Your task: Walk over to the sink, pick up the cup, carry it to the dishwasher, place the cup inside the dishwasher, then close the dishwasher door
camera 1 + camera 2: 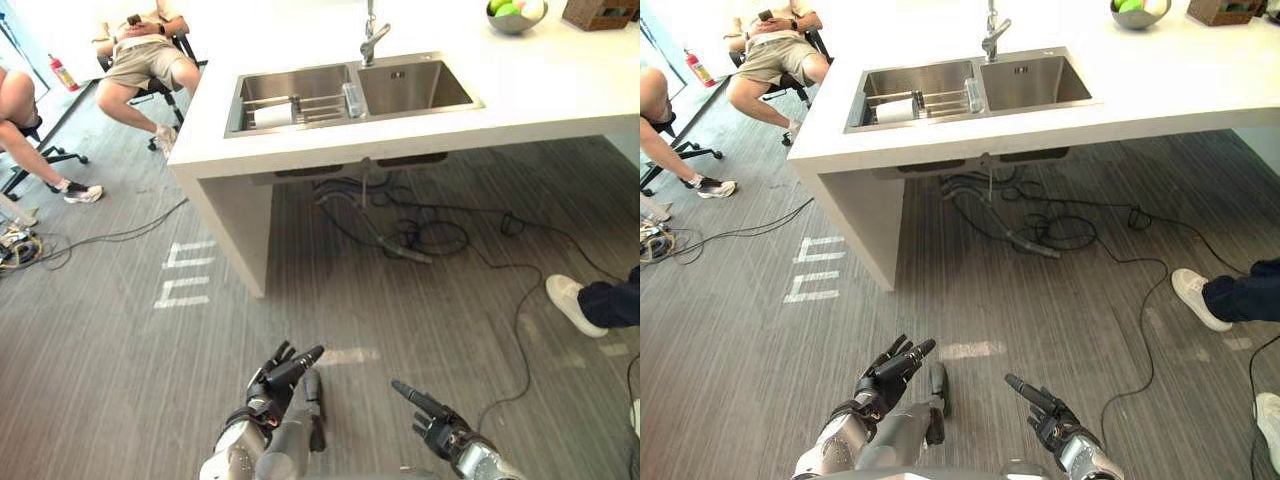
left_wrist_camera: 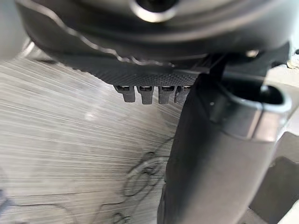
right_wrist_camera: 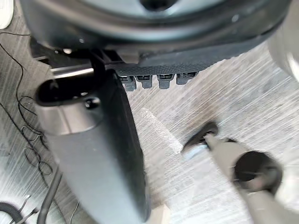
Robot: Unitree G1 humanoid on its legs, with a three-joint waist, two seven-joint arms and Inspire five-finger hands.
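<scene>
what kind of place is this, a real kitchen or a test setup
Probably a demo kitchen in a lab or office: a white counter with a stainless double sink and faucet, loose cables trailing on the floor beneath it, and people seated on office chairs nearby.

Steel double-basin sink, sunk in a white counter at the far side, just right of centre. In the left basin, on a wire rack: white cup, cylindrical, lying on its side at the rack's left end. At the rack's right end, against the divider: the rack's own clear-grey plastic end piece. Too small to tell which way the cup opens.
</scene>
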